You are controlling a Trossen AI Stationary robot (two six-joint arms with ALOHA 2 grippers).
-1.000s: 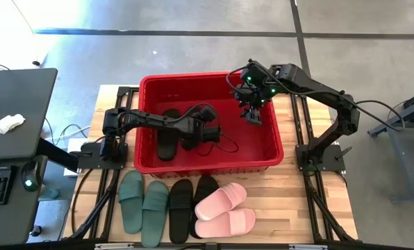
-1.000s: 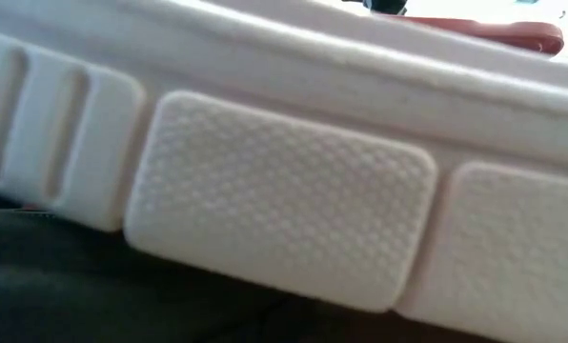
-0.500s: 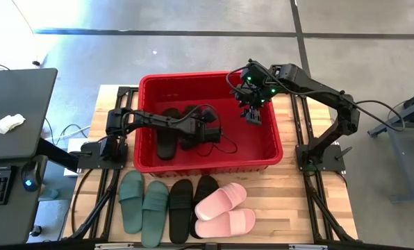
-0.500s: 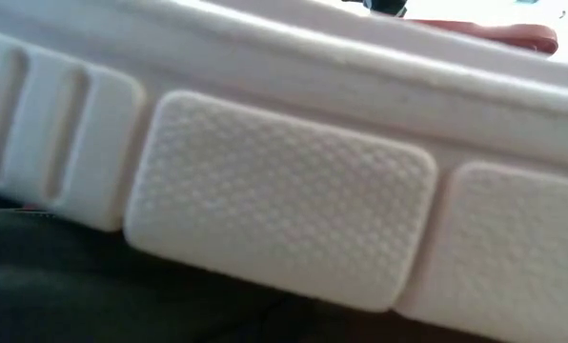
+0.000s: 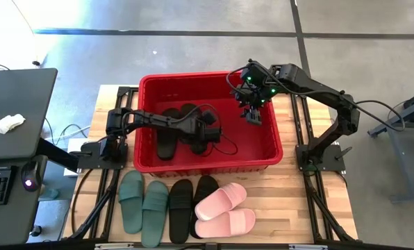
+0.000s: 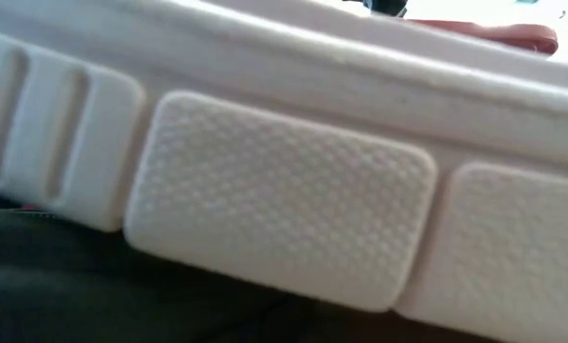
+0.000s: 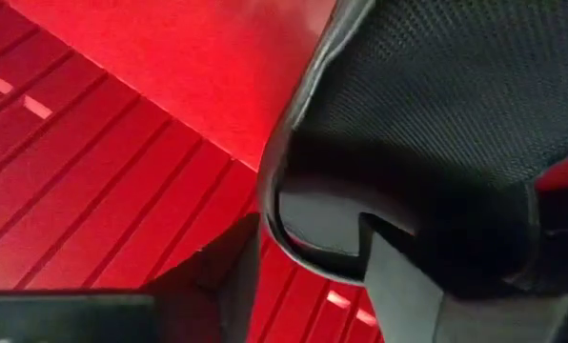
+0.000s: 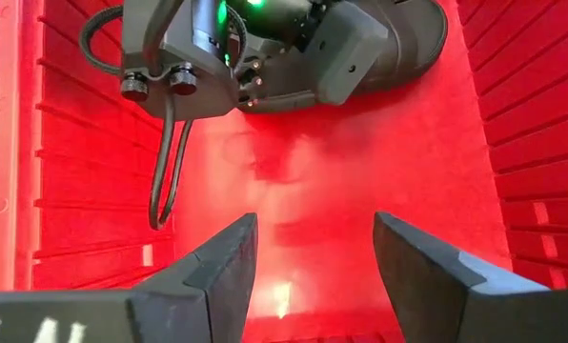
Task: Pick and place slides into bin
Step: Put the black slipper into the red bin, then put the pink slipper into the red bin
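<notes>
High view: left gripper (image 5: 205, 130) reaches low into the bin (image 5: 269, 161) over two black slides (image 5: 169, 132). Right gripper (image 5: 251, 113) hovers, jaws apart, empty. Left wrist view: black slide (image 7: 436, 114) between parted fingers (image 7: 222, 276), apparently released.

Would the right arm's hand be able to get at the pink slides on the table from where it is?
Probably yes: the right hand hangs open and empty above the bin, and the pink slides lie uncovered beyond its front wall.
</notes>
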